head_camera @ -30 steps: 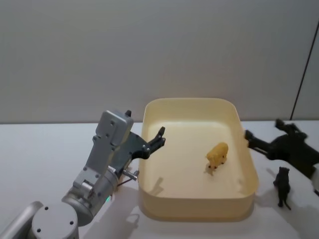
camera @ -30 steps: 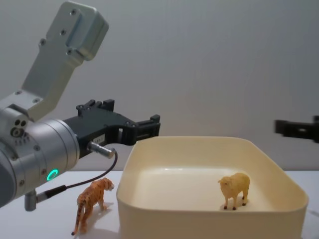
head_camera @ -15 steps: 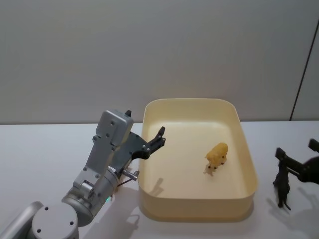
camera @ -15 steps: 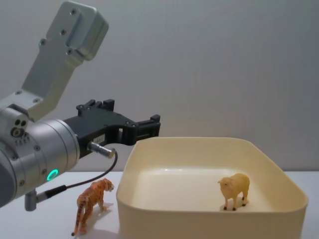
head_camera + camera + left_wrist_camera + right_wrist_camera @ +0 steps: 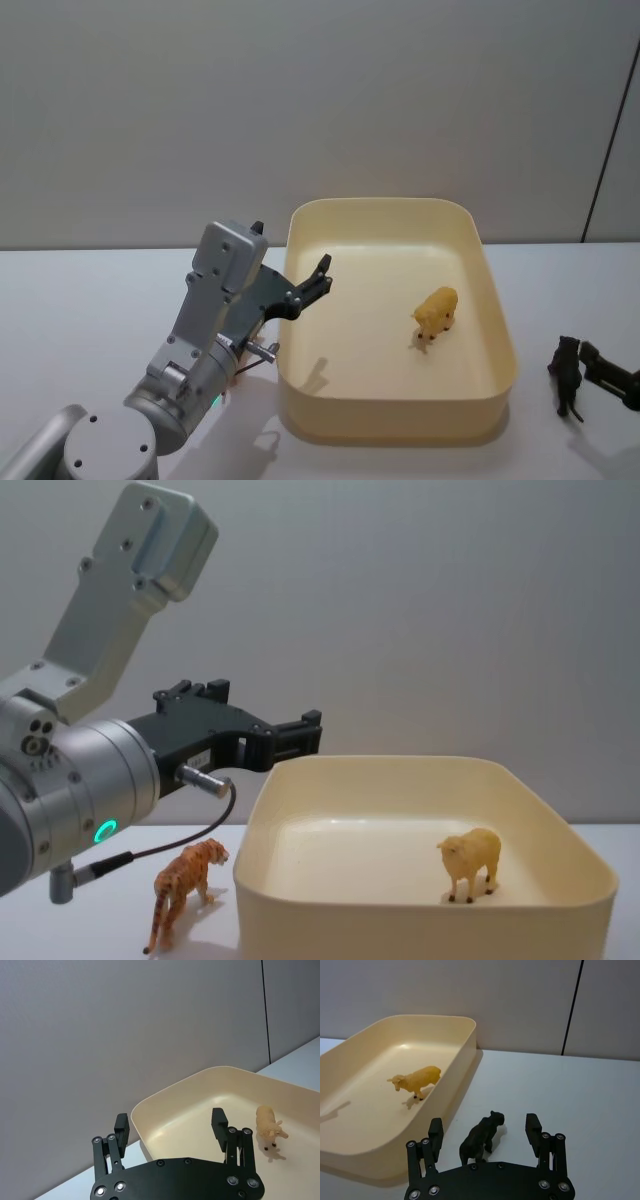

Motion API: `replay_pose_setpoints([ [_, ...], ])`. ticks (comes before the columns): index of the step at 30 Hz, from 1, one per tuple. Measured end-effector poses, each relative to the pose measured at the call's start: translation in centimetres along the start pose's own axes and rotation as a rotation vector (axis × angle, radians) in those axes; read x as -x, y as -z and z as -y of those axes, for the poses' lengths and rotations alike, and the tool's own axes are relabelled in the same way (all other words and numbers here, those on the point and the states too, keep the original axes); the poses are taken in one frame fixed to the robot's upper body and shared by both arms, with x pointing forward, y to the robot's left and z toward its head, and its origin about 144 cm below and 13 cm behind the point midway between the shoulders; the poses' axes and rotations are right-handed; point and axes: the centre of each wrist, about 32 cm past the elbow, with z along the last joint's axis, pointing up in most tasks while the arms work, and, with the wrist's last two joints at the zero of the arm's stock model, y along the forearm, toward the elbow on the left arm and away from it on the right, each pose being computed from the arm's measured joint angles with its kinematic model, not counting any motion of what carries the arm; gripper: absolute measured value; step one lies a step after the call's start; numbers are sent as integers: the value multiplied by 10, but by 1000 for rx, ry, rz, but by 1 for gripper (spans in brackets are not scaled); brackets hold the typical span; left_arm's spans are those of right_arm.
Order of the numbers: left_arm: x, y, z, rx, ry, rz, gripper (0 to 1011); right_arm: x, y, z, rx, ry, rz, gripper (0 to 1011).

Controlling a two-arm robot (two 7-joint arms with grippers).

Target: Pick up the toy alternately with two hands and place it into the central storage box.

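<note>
Black toy just ahead of spread R pincer, outside box.

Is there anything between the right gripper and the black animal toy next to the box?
Nothing visible does. The open right gripper faces the black animal toy directly, and the storage box stands off to one side of them.

One cream-yellow storage box is counted. Three toy animals are counted: one yellow sheep, one striped tiger and one black animal. Two black grippers are counted: one left gripper and one right gripper. One white table is seen.
</note>
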Motion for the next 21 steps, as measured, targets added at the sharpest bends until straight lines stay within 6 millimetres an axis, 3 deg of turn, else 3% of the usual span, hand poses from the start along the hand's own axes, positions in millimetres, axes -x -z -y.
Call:
replay_pose_setpoints([
  [21, 0, 0, 0, 0, 0, 0, 1002, 6, 17, -18, 95, 7, -11, 1001],
])
